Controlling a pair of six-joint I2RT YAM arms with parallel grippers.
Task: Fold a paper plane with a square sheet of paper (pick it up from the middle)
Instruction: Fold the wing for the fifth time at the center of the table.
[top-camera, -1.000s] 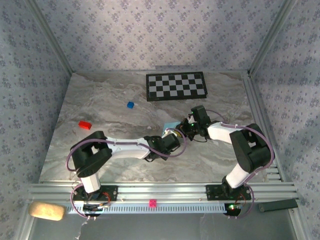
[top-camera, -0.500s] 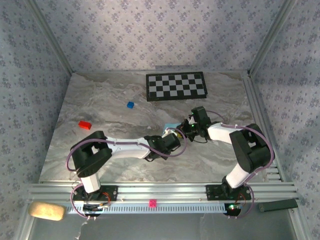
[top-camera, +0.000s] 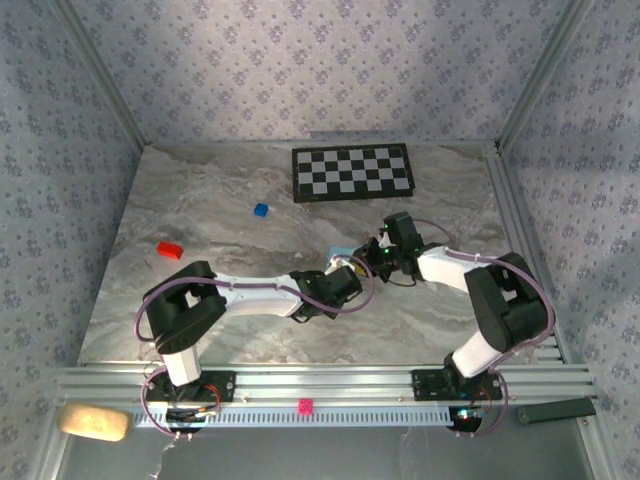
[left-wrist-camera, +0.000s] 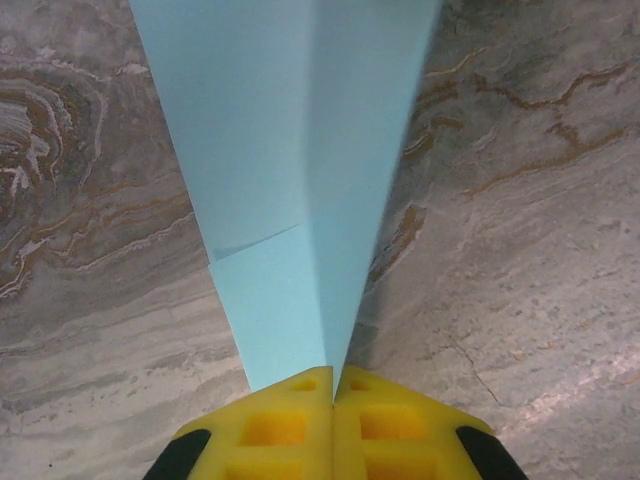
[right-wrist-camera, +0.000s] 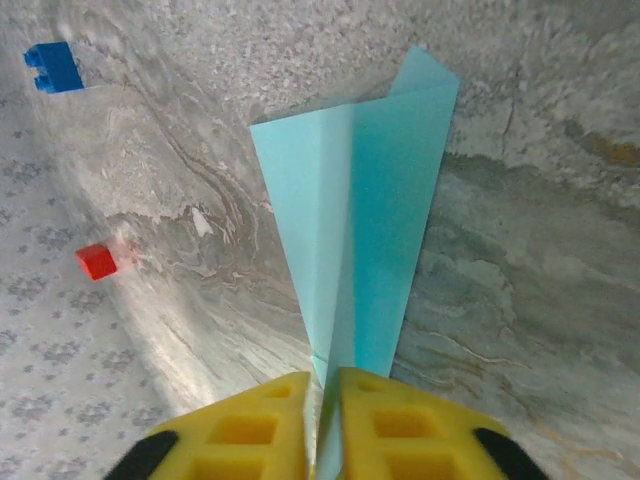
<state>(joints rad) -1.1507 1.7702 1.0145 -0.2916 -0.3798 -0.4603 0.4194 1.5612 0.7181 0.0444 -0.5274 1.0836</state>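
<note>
The square sheet of paper, light blue, is folded into a slim pointed dart with a centre crease: the paper plane (top-camera: 342, 249). It hangs just above the marble table between both grippers. My left gripper (top-camera: 345, 268) is shut on its narrow end, and in the left wrist view the yellow fingertips (left-wrist-camera: 290, 400) press together on the paper plane (left-wrist-camera: 270, 150). My right gripper (top-camera: 368, 255) faces it from the right. In the right wrist view the paper plane (right-wrist-camera: 360, 220) runs through a narrow gap in my right gripper (right-wrist-camera: 323, 385), whose jaws stand slightly apart.
A black-and-white checkerboard (top-camera: 352, 172) lies at the back of the table. A small dark-blue cube (top-camera: 261, 210) and a red block (top-camera: 170, 250) lie to the left; the right wrist view shows this cube (right-wrist-camera: 52, 66) and red block (right-wrist-camera: 97, 261) too. Metal frame rails edge the table.
My left gripper has closed fully on the paper's narrow end. My right gripper's jaws have parted a little around the paper. Both arms have stayed nearly where they were.
</note>
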